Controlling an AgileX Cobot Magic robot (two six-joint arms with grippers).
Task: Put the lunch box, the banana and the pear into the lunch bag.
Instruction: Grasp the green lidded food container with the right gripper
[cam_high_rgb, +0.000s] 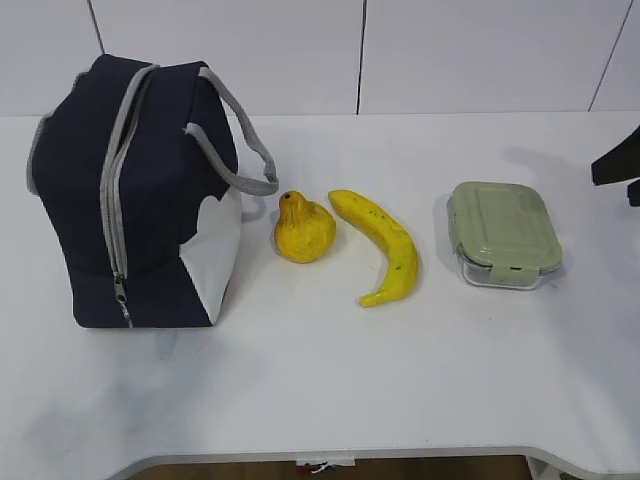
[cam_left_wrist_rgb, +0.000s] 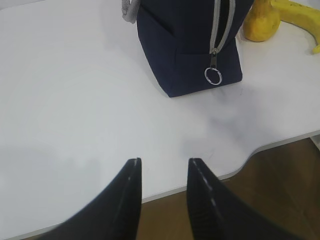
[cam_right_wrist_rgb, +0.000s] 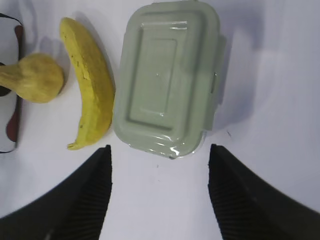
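Observation:
The navy lunch bag (cam_high_rgb: 140, 190) stands at the left of the table, its ring zipper pull (cam_left_wrist_rgb: 213, 76) hanging at the low end of the grey zipper. Right of it lie the pear (cam_high_rgb: 305, 232), the banana (cam_high_rgb: 385, 245) and the green-lidded lunch box (cam_high_rgb: 503, 233) in a row. My left gripper (cam_left_wrist_rgb: 164, 162) hovers open and empty over the table's front edge, well short of the bag (cam_left_wrist_rgb: 190, 45). Above the table, just short of the lunch box (cam_right_wrist_rgb: 167, 75), my right gripper (cam_right_wrist_rgb: 159, 150) is wide open, with the banana (cam_right_wrist_rgb: 92, 95) and pear (cam_right_wrist_rgb: 35, 77) to its left.
The white table (cam_high_rgb: 330, 380) has a curved front edge (cam_left_wrist_rgb: 260, 150) with brown floor below it. A black part of the right arm (cam_high_rgb: 615, 160) shows at the exterior view's right edge. A white panelled wall runs behind the table.

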